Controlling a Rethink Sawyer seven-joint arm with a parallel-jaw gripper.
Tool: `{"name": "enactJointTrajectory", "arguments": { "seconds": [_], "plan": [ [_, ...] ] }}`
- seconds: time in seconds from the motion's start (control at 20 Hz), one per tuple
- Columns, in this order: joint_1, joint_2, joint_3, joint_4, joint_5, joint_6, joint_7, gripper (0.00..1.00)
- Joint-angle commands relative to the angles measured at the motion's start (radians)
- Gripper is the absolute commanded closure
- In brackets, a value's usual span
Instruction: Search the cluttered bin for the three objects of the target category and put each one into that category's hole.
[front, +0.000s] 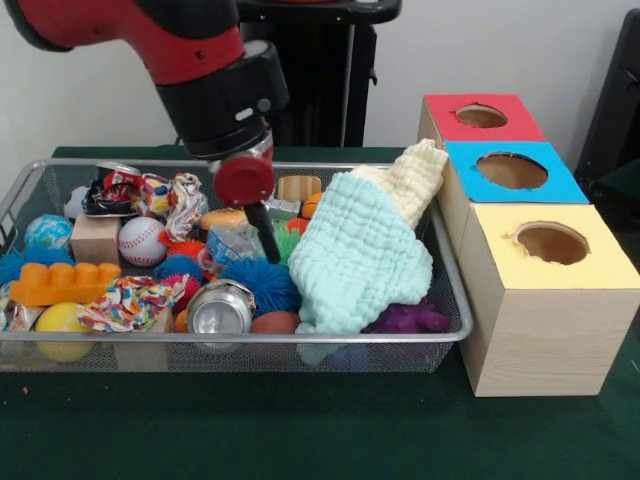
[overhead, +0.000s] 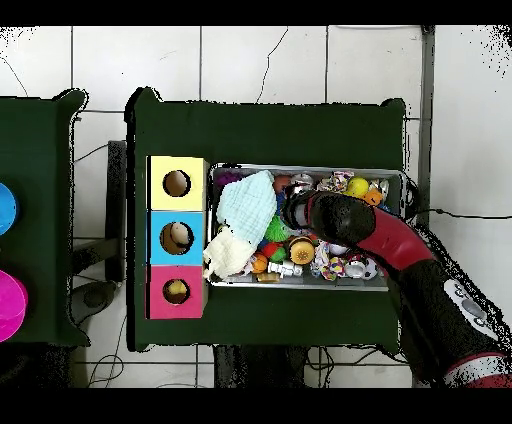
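Note:
My gripper (front: 260, 232) reaches down into the middle of the wire bin (front: 455, 300), just above a crushed clear bottle (front: 228, 246) and a blue spiky ball (front: 262, 284). A red disc on the wrist hides how the jaws stand. In the overhead view the gripper (overhead: 291, 212) is beside the mint cloth (overhead: 247, 205). Three boxes stand to the right of the bin: red (front: 520, 112), blue (front: 565, 182) and yellow (front: 600, 262), each with a round hole on top. From overhead, something pale lies in the blue box's hole (overhead: 177, 238) and something yellowish in the red box's hole (overhead: 176, 291).
A mint cloth (front: 360, 255) and a cream cloth (front: 415, 175) drape over the bin's right end. Also in the bin are a baseball (front: 141, 240), a globe ball (front: 48, 232), an orange brick (front: 65, 282), a crushed silver can (front: 220, 308), a purple toy (front: 410, 320) and wrappers (front: 130, 300).

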Motion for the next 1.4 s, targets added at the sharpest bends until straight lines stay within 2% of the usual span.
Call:
{"name": "enactJointTrajectory", "arguments": {
  "seconds": [0.05,0.25,0.45,0.6,0.8,0.95,1.15,1.4],
  "plan": [
    [0.037,0.051,0.066,0.078,0.070,0.031,0.029,0.00],
    [0.053,0.038,0.066,0.085,0.109,0.078,0.042,0.00],
    [0.063,0.084,0.044,0.033,0.114,0.112,0.001,0.00],
    [0.087,0.148,0.008,-0.010,0.086,0.107,-0.026,0.00],
    [0.135,0.313,-0.088,-0.155,-0.008,0.067,-0.083,0.00],
    [0.139,0.409,-0.102,-0.226,-0.020,0.069,-0.119,0.00],
    [0.133,0.476,-0.079,-0.271,-0.005,0.122,-0.149,0.00],
    [0.141,0.486,-0.071,-0.295,-0.034,0.129,-0.153,0.00]
  ]
}}
